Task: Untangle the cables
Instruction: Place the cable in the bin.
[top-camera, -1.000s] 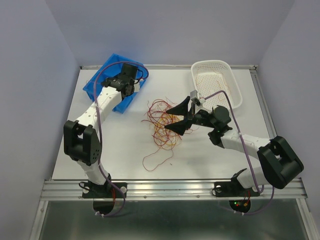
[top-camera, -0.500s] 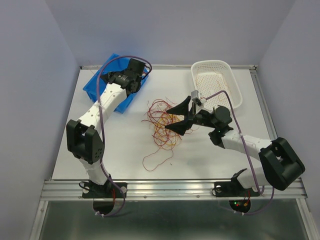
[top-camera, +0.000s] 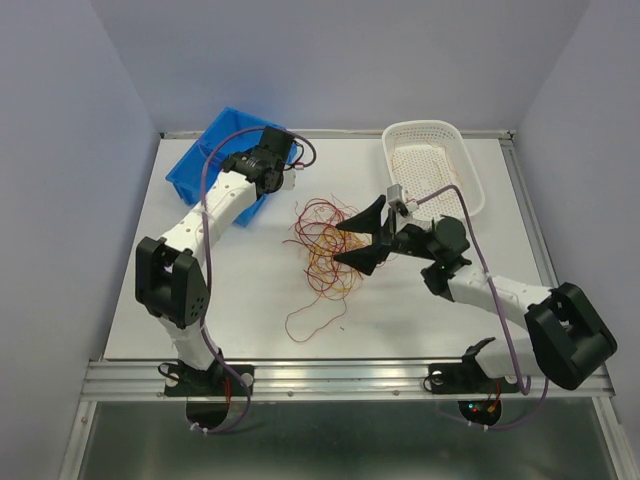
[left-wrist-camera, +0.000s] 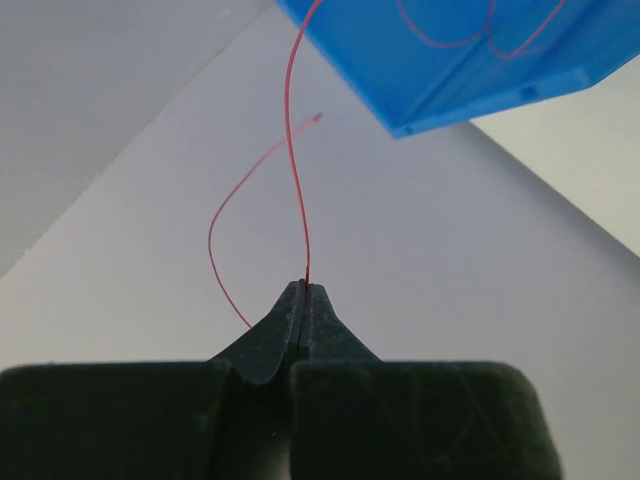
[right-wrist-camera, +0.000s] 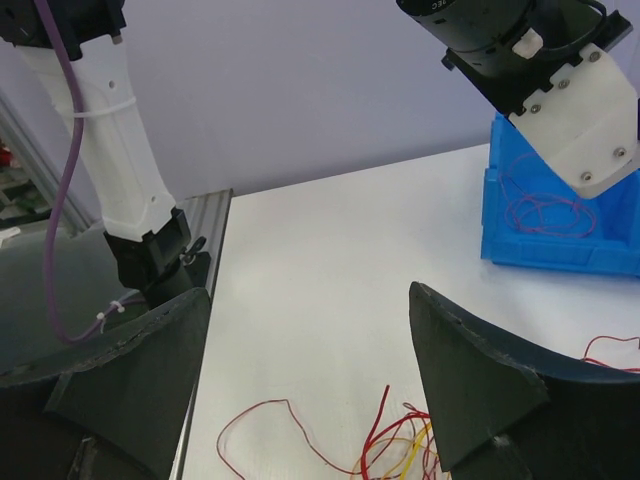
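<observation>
Cable (left-wrist-camera: 288, 150) top cropped, left claw (left-wrist-camera: 305, 290) pinching

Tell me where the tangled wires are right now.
In the top view, the cables lie mid-table, just left of the open right gripper and right of the blue bin.

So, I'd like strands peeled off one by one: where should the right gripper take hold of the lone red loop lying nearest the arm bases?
Probably the near arc of the red loop, from straight above, the open right gripper straddling it crosswise. It lies flat on the table, apart from the main tangle except where its far end runs in, so little else should get pinched.
</observation>
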